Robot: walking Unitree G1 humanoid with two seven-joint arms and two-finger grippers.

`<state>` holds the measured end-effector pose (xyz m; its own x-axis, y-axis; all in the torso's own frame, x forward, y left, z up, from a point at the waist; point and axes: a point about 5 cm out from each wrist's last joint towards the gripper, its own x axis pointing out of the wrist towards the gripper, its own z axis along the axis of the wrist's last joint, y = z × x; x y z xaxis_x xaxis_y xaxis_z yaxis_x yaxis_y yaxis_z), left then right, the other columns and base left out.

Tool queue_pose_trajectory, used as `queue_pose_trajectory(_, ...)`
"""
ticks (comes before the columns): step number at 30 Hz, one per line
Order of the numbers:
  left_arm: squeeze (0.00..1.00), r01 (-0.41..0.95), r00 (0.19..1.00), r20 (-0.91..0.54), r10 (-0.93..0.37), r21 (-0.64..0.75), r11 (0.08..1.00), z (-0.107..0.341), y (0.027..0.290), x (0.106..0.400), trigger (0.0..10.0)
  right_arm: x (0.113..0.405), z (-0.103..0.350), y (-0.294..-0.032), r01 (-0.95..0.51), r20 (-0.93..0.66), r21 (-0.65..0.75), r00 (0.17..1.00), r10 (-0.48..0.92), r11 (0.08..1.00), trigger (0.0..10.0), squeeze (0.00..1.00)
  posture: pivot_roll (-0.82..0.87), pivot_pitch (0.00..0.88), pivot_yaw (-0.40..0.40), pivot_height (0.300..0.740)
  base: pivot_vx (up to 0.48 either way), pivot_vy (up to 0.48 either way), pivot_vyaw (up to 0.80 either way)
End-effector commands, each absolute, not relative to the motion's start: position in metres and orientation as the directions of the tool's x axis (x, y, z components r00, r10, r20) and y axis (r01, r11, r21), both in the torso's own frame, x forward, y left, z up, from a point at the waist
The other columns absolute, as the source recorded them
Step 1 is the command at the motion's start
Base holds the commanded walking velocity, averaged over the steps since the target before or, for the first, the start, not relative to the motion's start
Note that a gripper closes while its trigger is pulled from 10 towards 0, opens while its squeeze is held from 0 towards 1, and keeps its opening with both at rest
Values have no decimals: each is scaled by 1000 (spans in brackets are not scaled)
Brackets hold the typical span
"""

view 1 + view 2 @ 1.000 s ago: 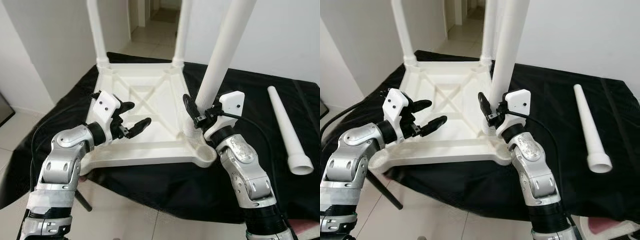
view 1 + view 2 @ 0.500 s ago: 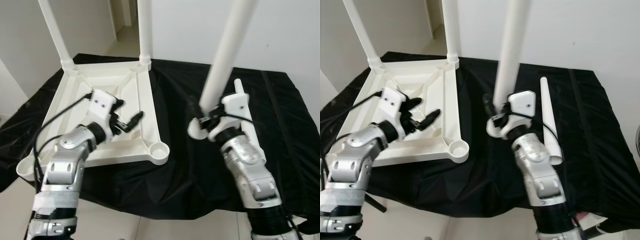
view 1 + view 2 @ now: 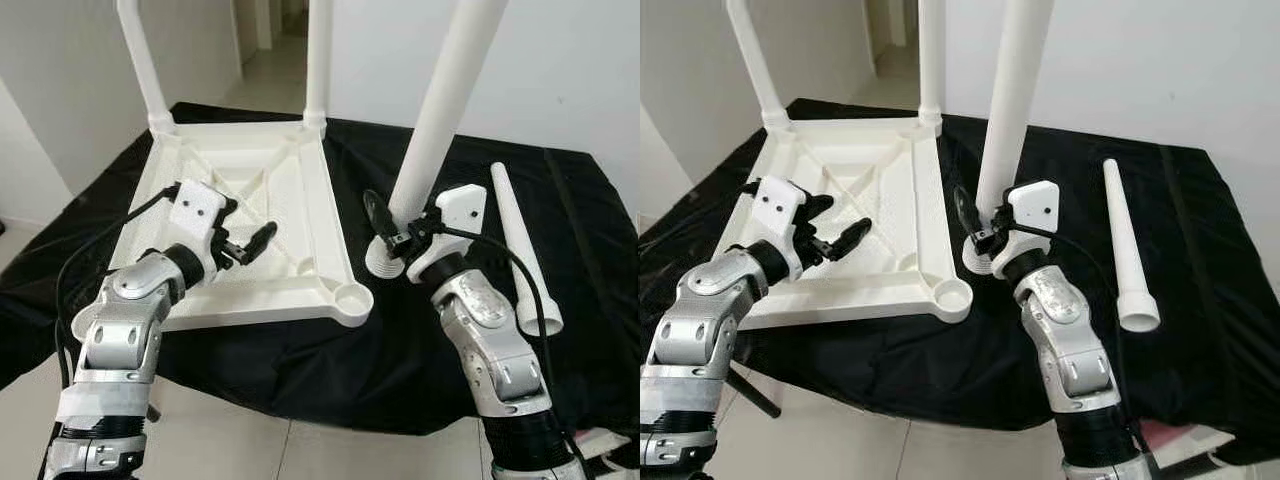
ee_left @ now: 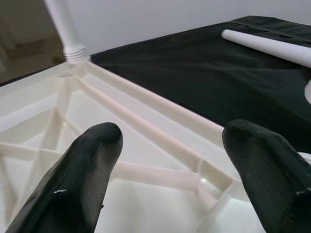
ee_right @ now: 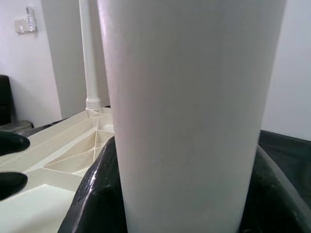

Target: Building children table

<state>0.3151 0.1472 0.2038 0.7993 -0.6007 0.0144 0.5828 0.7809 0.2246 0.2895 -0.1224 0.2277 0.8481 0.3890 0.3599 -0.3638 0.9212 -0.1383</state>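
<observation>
A: Where is the white plastic table top (image 3: 245, 215)?

B: It lies upside down on the black cloth (image 3: 300, 360) that covers the stand. Two white plastic legs (image 3: 143, 65) stick straight up from its two far corners. The near right corner has a round empty socket (image 3: 349, 299), close to the cloth's near edge.

A: What is the right gripper (image 3: 395, 228) doing?

B: Its black fingers are squeezed around a long white plastic leg (image 3: 440, 110). The leg stands up tall and leans a bit to the right at the top. Its wide ribbed end (image 3: 383, 262) is down low, just above the cloth, to the right of the table top and a little apart from its edge.

A: And the left gripper (image 3: 245, 245)?

B: It hangs over the ribbed inside of the table top, near the middle. Its two black fingers (image 4: 92, 165) are spread wide with nothing between them.

A: Is there room to move?

B: Yes. Bare cloth lies between the table top and the held leg. One more white plastic leg (image 3: 520, 250) lies flat on the cloth at the right, pointing away from the robot, wide open end nearest it.
</observation>
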Motion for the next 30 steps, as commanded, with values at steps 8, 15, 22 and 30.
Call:
queue_pose_trajectory(8, 0, 714, 688, -115, -717, 285, 639, 191, 140, 303, 10000, 282, 227, -124, -436, 316, -196, 820, 477, 879, 10000, 0, -95, 43, 24, 740, 0, 0, 0)
queue_pose_trajectory(15, 0, 855, 512, -273, -814, 249, 454, 178, 130, 295, 10000, 272, 225, -124, -568, 264, -211, 751, 605, 796, 10000, 0, -98, 44, 21, 740, 0, 0, 0)
queue_pose_trajectory(22, 0, 878, 475, -394, -787, 265, 397, 157, 137, 302, 10000, 278, 221, -105, -616, 279, -153, 723, 631, 773, 10000, 0, -95, 56, 30, 740, 0, 0, 0)
queue_pose_trajectory(30, 0, 855, 513, -391, -764, 306, 418, 162, 141, 307, 10000, 285, 204, -83, -668, 250, -115, 697, 672, 735, 10000, 0, -76, 64, 34, 740, 0, 0, 0)
